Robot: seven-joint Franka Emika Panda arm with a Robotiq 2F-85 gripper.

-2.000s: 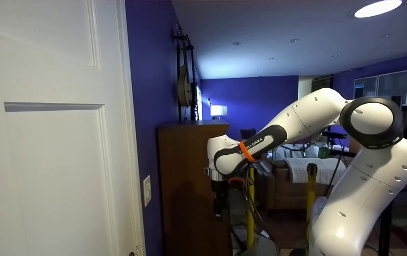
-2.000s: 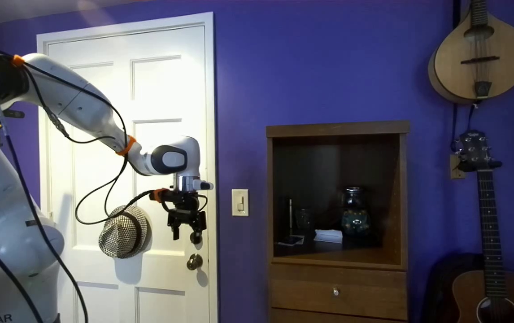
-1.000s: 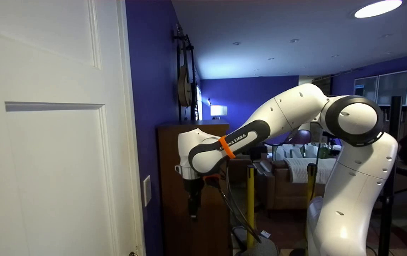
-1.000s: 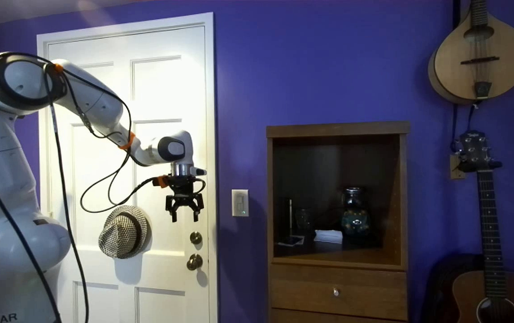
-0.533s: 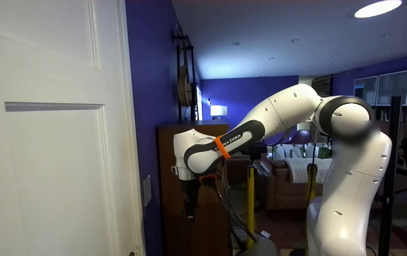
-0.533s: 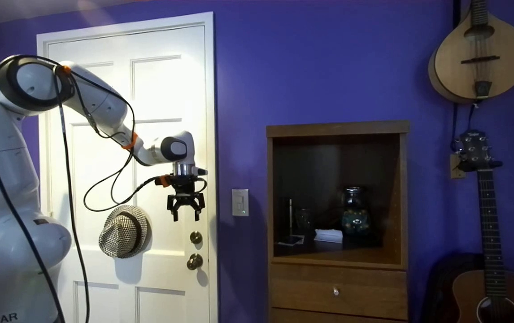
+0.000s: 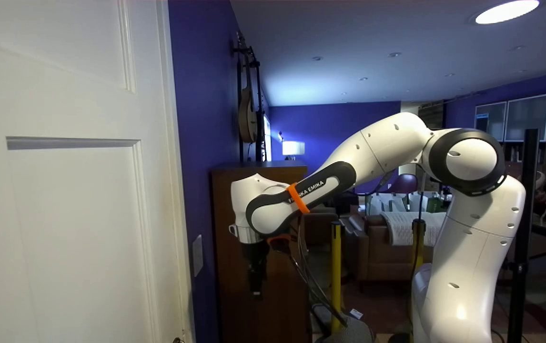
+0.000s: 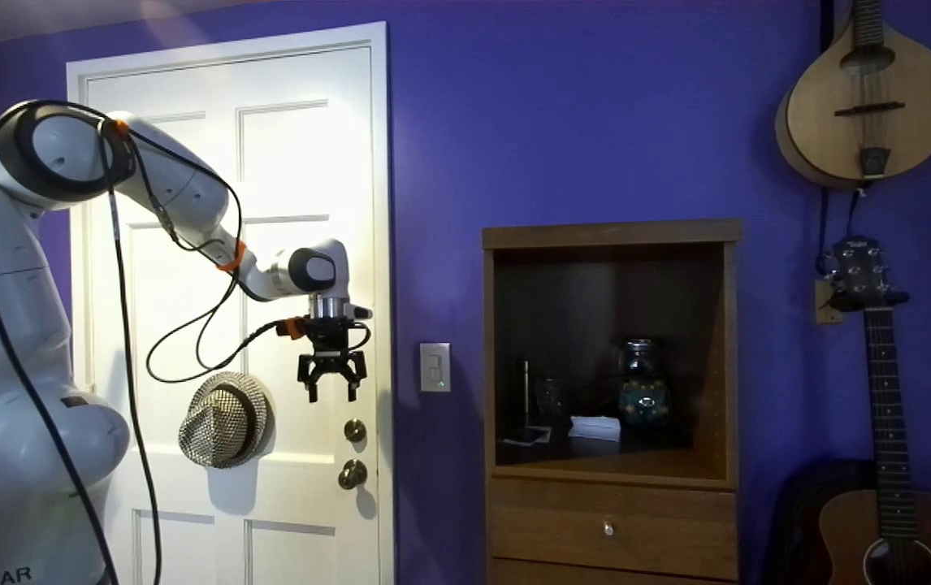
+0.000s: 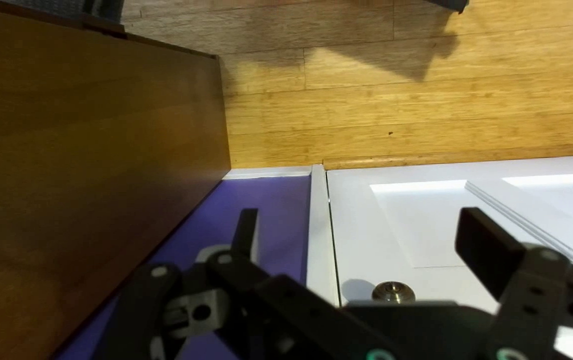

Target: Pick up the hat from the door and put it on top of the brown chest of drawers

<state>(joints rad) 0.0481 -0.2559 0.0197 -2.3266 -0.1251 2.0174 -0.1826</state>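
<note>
The hat [image 8: 223,426], a checked grey-and-white brimmed hat with a dark band, hangs on the white panelled door [image 8: 295,171]. It is out of view in the wrist view. My gripper [image 8: 332,396] points down, open and empty, to the right of the hat and above the knob in that exterior view, apart from the hat. In the wrist view the gripper [image 9: 359,220] has its fingers wide apart, with door, wall, floor and the chest's side behind. The brown chest of drawers [image 8: 612,236] stands right of the door; its side also shows in the wrist view [image 9: 116,140].
The door has a knob [image 8: 352,474] and a lock [image 9: 393,291]. A light switch [image 8: 435,367] is on the purple wall between door and chest. The open shelf holds a jar [image 8: 643,390] and small items. A mandolin-like instrument [image 8: 872,114] and a guitar [image 8: 896,528] are at right.
Over two seconds my gripper has moved closer to the door wall and risen somewhat. In the last half second it has shifted only slightly. The hat has not moved.
</note>
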